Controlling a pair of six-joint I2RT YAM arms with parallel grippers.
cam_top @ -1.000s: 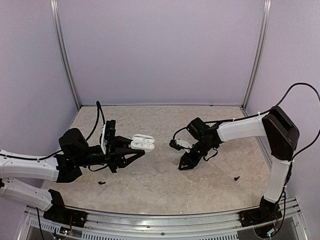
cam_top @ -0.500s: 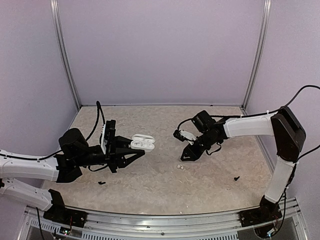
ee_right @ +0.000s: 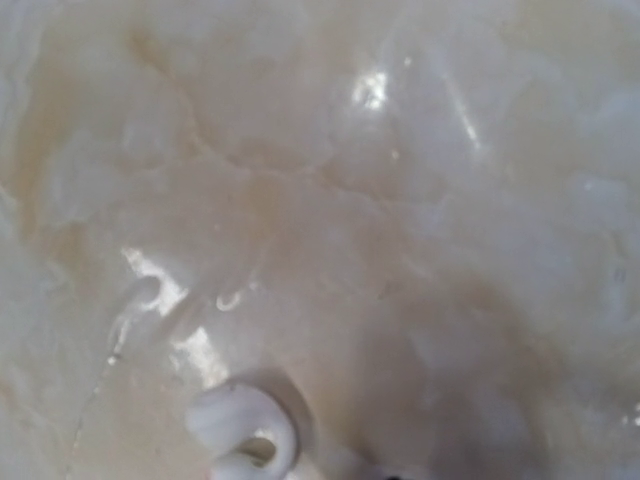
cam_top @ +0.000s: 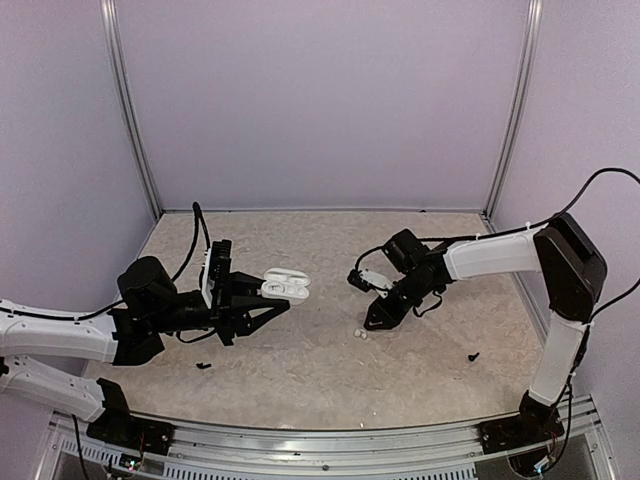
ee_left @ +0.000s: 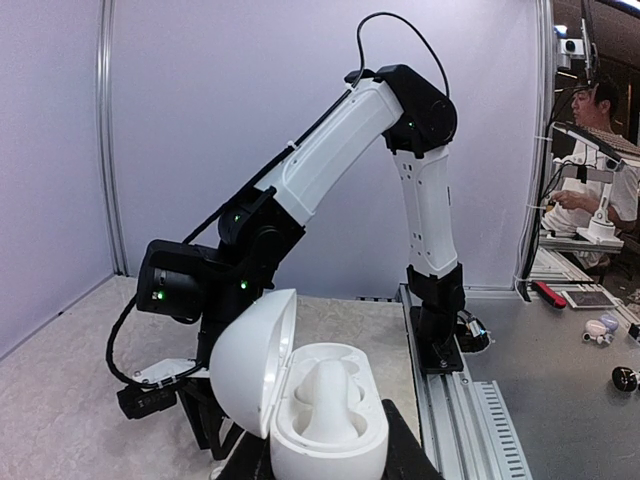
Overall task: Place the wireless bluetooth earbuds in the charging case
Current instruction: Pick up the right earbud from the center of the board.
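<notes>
Gripping the open charging case [cam_top: 285, 287] in the left gripper [cam_top: 268, 298]; poising the right gripper [cam_top: 376, 321] just beside an earbud [cam_top: 362, 333] on the counter [cam_top: 300, 370], opening indiscernible.

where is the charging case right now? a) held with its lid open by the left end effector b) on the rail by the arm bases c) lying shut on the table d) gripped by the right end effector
a: the charging case, lid swung open, sits clamped in the left end effector.

Robotics lab; walled test booth [cam_top: 320, 100], neighbouring workbench [ee_left: 560, 385]
</notes>
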